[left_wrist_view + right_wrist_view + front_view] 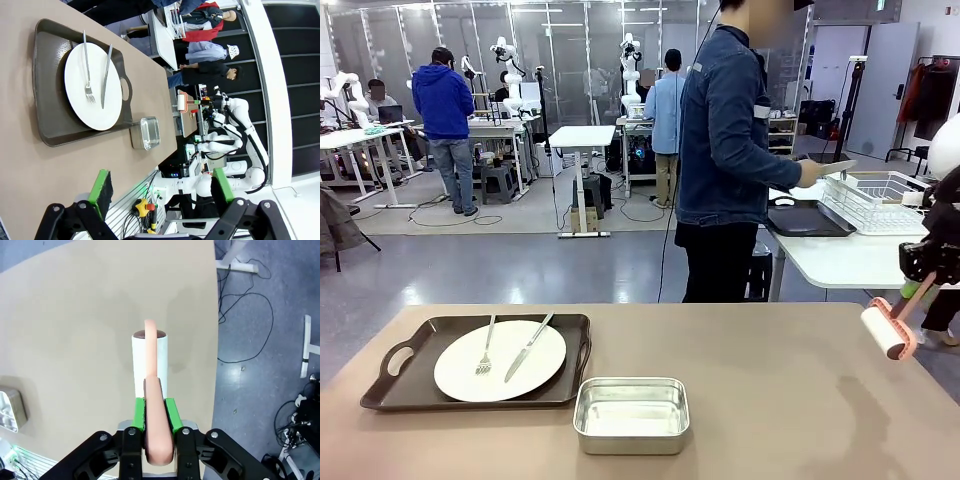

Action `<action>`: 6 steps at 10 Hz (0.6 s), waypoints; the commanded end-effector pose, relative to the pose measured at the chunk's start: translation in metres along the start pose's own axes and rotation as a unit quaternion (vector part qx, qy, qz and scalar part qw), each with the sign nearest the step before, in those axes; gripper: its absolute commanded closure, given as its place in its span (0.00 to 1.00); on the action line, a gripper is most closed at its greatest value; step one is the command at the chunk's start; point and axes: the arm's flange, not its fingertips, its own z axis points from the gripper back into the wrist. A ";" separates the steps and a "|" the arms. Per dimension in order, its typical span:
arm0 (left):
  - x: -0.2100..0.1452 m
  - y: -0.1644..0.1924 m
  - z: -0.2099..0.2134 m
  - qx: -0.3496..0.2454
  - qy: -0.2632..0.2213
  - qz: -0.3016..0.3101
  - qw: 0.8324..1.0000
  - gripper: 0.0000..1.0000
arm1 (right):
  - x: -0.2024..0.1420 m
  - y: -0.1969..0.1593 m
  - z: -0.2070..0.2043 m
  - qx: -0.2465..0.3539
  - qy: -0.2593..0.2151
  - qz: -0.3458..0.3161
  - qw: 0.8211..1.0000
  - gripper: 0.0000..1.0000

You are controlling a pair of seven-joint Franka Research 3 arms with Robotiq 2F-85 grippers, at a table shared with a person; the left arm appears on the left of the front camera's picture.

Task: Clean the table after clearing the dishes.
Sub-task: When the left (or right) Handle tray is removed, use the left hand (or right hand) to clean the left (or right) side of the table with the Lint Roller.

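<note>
Tan and matte, the table (770, 400) carries one set of dishes at its far left: a dark brown tray (410, 385) with handles, and on it a round white plate (460, 375) with a fork (487, 352) and a knife (528, 347) lying side by side across it. A steel pan (631, 412) sits just beside the tray's near right corner; whether they touch I cannot tell.

The right gripper (155, 412) has its green pads pressed against the pink handle of a lint roller (150, 365). In the front view the white roll hangs above the right part of the table, with a faint shadow on the top below it. The left gripper (163, 187) hovers over the near left of the table with its fingers spread wide and nothing between them.

Beyond the far edge a person (725, 150) in a denim jacket faces right, one hand (810, 172) holding a flat pale thing, seen edge-on, over a white table (840, 260). On that table stand a wire dish rack (875, 200) and, left of it, a second dark tray (805, 220)
</note>
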 end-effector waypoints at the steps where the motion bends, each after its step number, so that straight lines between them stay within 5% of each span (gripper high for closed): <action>1: -0.002 -0.002 0.002 -0.001 -0.003 -0.002 1.000 0.00 | 0.001 -0.006 -0.001 0.001 -0.006 -0.007 1.000 0.79; 6: -0.002 -0.002 0.002 -0.001 -0.003 -0.002 1.000 0.00 | 0.001 -0.006 -0.001 0.001 -0.006 -0.007 1.000 0.79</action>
